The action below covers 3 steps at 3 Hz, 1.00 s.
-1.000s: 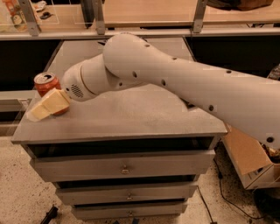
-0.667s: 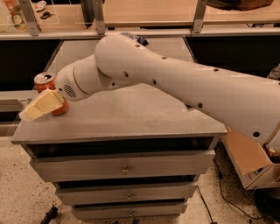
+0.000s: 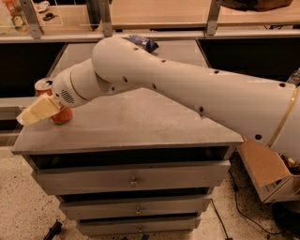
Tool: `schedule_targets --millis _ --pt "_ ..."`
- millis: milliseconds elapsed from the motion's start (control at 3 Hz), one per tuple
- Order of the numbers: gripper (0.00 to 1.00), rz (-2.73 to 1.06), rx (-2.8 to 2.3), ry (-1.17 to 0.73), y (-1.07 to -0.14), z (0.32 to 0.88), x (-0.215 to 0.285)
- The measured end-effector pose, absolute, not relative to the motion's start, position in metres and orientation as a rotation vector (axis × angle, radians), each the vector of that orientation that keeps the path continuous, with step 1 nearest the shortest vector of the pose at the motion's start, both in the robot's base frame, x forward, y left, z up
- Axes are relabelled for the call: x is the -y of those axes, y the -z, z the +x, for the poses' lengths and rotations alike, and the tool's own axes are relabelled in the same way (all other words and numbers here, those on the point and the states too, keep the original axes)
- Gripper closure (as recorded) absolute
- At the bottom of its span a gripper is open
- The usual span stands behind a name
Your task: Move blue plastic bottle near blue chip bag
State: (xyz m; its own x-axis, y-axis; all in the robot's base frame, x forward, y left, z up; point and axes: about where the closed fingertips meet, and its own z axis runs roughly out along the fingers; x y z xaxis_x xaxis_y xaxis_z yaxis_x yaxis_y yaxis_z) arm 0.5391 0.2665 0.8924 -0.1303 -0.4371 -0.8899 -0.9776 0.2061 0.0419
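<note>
Grey metal on the bench (image 3: 140,117): flat, scuffed top over a stack of drawers (image 3: 133,180) with small centre knobs. Located at the left edge of that top, toward the front: red soda can (image 3: 64,115), upright, silver top showing above, red base showing below. Reaching across the bench from the right: thick white arm (image 3: 211,93), bent at an elbow over the rear of the top and ending in a round wrist just beside the can. Claw (image 3: 39,110) at the can's level, on its front-left side, overhanging the left edge of the bench. Cream-coloured end of the claw lying across the can's front and hiding its middle. Overlapping in view; whether touching, cannot tell. Degree of opening: cannot tell. Hold on the can: cannot tell. Located toward the back of the bench, past the elbow: blue chip bag (image 3: 143,43), dark and glossy, lower part hidden by the arm. Well apart from the can, with the arm between the two. Noted behind the bench: wooden shelf (image 3: 159,14) on metal uprights. Noted on the speckled floor (image 3: 14,211) to the right of the bench: open cardboard box (image 3: 265,168), upper part hidden by the arm.
</note>
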Motion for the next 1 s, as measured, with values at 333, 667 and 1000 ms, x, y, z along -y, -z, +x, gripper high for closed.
schedule_targets --millis 333,667,1000 --pt "0.4 -1.347 -1.693 -0.853 -0.892 0.548 -0.267" --pt "0.64 -1.355 -1.69 -0.831 -0.894 0.557 -0.263" --pt "0.87 -1.365 -1.695 -0.811 -0.899 0.566 -0.256"
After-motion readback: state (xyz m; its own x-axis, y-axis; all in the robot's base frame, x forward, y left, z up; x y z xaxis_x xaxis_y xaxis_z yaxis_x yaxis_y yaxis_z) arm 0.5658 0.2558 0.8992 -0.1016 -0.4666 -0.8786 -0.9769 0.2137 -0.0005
